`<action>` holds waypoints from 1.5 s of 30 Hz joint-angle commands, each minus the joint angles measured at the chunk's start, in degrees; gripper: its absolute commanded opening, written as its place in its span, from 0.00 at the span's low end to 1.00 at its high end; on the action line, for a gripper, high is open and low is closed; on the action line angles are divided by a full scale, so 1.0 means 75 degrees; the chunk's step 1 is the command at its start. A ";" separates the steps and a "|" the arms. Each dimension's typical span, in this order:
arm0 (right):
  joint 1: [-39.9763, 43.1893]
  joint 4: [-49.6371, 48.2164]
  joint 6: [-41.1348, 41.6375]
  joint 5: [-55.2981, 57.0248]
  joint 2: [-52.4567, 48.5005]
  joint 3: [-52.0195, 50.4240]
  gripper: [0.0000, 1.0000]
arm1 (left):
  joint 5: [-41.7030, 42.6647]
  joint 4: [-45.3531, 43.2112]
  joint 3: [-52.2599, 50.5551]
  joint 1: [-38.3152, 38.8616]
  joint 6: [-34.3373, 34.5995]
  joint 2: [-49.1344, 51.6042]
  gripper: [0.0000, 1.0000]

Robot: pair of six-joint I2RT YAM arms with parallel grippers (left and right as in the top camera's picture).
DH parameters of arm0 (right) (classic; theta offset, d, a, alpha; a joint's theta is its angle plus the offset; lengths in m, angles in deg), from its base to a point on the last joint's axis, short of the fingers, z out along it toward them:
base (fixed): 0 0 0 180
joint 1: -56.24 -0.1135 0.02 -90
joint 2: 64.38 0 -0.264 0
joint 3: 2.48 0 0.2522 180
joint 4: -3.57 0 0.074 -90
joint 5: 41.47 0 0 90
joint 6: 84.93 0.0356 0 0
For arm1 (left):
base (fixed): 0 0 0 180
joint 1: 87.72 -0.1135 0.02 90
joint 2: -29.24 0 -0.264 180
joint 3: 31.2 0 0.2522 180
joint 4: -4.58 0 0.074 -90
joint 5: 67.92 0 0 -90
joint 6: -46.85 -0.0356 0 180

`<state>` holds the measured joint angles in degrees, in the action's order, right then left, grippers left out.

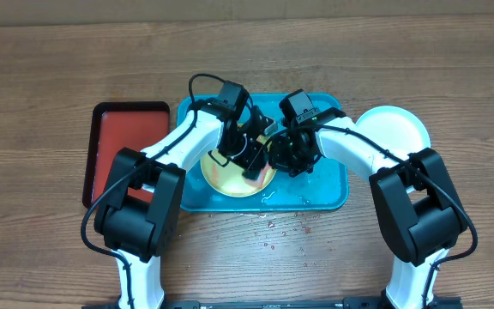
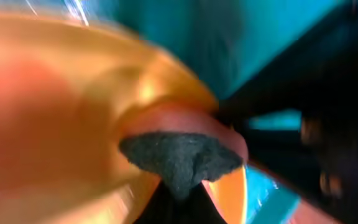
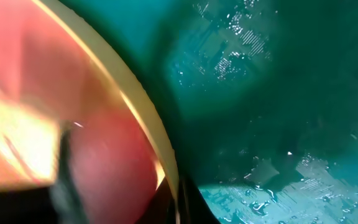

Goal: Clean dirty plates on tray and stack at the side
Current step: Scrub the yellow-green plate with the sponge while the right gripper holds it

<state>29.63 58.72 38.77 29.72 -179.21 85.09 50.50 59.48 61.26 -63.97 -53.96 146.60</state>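
The yellow-green plate lies on the left half of the turquoise tray, with reddish smears on it. My left gripper is shut on a dark grey scrubbing pad and presses it on the plate. My right gripper is shut on the plate's right rim, with the wet tray floor beside it. A whitish plate sits on the table right of the tray. The third plate is not visible.
A red black-rimmed tray lies on the table left of the turquoise tray. Small droplets spot the table in front of the tray. Both arms meet over the tray's middle.
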 commanded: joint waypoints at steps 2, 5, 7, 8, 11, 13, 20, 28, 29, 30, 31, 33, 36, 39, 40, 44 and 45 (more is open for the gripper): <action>0.0055 -0.0023 0.0076 0.0291 -0.0137 -0.0146 0.04 | -0.1999 -0.0909 -0.0023 -0.0020 0.1396 0.0067 0.04; 0.0055 -0.0023 0.0073 0.0291 -0.0137 -0.0146 0.04 | -0.3972 -0.1320 -0.0023 -0.0020 0.2355 0.0067 0.04; 0.0055 -0.0023 0.0073 0.0291 -0.0137 -0.0146 0.04 | -0.5176 -0.1411 -0.0023 -0.0020 0.2818 0.0067 0.04; 0.0055 -0.0023 0.0073 0.0294 -0.0137 -0.0146 0.04 | -0.5657 -0.1408 -0.0020 -0.0020 0.2967 0.0067 0.04; 0.0055 -0.0023 0.0070 0.0294 -0.0137 -0.0146 0.04 | -0.7020 -0.1227 0.0023 -0.0020 0.3107 0.0067 0.04; 0.0055 -0.0023 0.0070 0.0294 -0.0137 -0.0146 0.04 | -0.7679 -0.0868 0.0134 -0.0020 0.3147 0.0067 0.04; 0.0055 -0.0023 0.0070 0.0291 -0.0137 -0.0146 0.04 | -0.6368 0.1230 0.0335 -0.0020 0.4806 0.0067 0.04; 0.0055 -0.0026 0.0076 0.0289 -0.0137 -0.0146 0.04 | -0.1524 0.1606 0.0326 0.0087 0.3418 0.0067 0.04; 0.0055 -0.0026 0.0076 0.0286 -0.0137 -0.0146 0.04 | -0.1040 0.1524 0.0326 0.0105 0.2964 0.0067 0.04; 0.0055 -0.0026 0.0076 0.0286 -0.0137 -0.0146 0.04 | -0.0647 0.1443 0.0326 0.0111 0.2565 0.0067 0.04; 0.0055 -0.0026 0.0076 0.0286 -0.0137 -0.0146 0.04 | -0.0428 0.1373 0.0326 0.0111 0.2305 0.0067 0.04; 0.0055 -0.0026 0.0076 0.0277 -0.0137 -0.0146 0.04 | -0.0329 0.1204 0.0332 0.0096 0.2081 0.0067 0.04; 0.0055 -0.0026 0.0073 0.0265 -0.0137 -0.0146 0.04 | -0.0318 0.1110 0.0504 -0.0087 0.2075 0.0067 0.04; 0.0055 -0.0023 0.0061 0.0268 -0.0137 -0.0146 0.04 | -0.0318 0.1352 0.1090 -0.0414 0.2066 0.0064 0.04; 0.0055 -0.0023 0.0050 0.0265 -0.0137 -0.0146 0.04 | -0.0318 0.1524 0.1408 -0.0562 0.2066 0.0064 0.04; 0.0055 -0.0023 0.0050 0.0262 -0.0137 -0.0134 0.04 | -0.0321 0.2465 0.2903 -0.1198 0.2069 0.0064 0.04; 0.0055 -0.0023 0.0047 0.0259 -0.0134 -0.0128 0.04 | -0.0321 0.2623 0.3136 -0.1306 0.2069 0.0064 0.04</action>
<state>29.63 58.63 38.88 29.50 -179.30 85.09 46.11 76.81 76.91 -70.13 -36.97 147.48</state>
